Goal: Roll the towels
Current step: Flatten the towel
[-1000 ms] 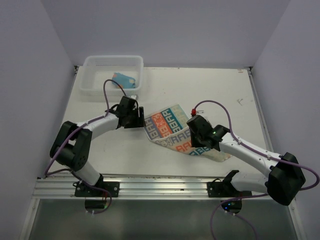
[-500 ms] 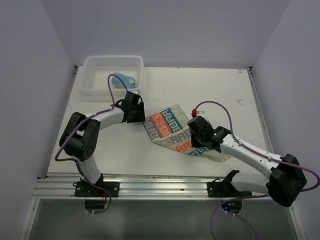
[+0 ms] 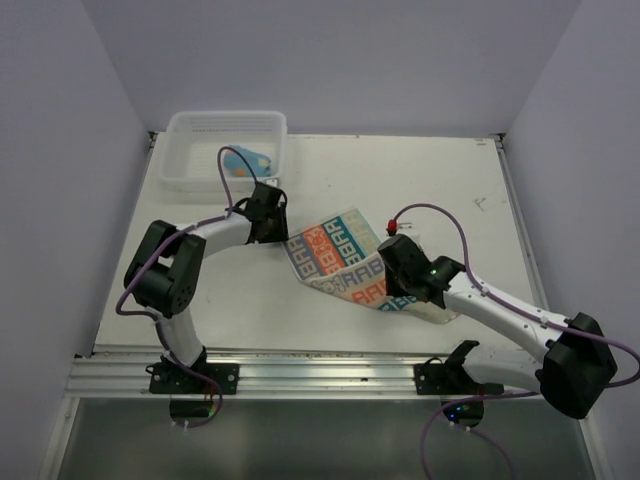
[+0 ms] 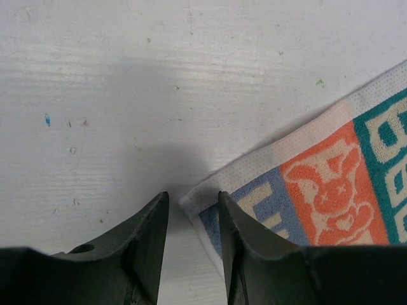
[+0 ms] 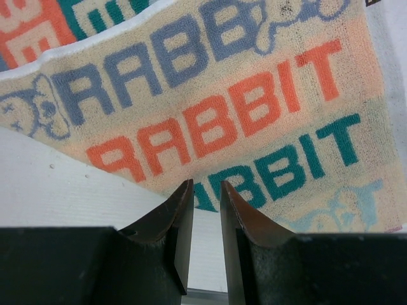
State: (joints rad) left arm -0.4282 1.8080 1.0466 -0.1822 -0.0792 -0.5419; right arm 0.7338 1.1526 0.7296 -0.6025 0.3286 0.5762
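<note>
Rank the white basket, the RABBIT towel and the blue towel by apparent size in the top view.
1. RABBIT towel and white basket: about alike, too close to rank.
2. Smallest by far: blue towel, lying inside the basket.

Robot lab cell; plain white walls (image 3: 330, 60) box in white table (image 3: 430, 170); arms (image 3: 500, 305) bolted to aluminium rail (image 3: 320, 375).

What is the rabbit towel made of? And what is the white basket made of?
The rabbit towel looks like soft terry cloth, probably cotton: its surface is fuzzy and looped, with a flatter woven strip along the edge. The basket looks like hard, smooth white plastic: it has thin slotted walls and a rounded moulded rim.
</note>
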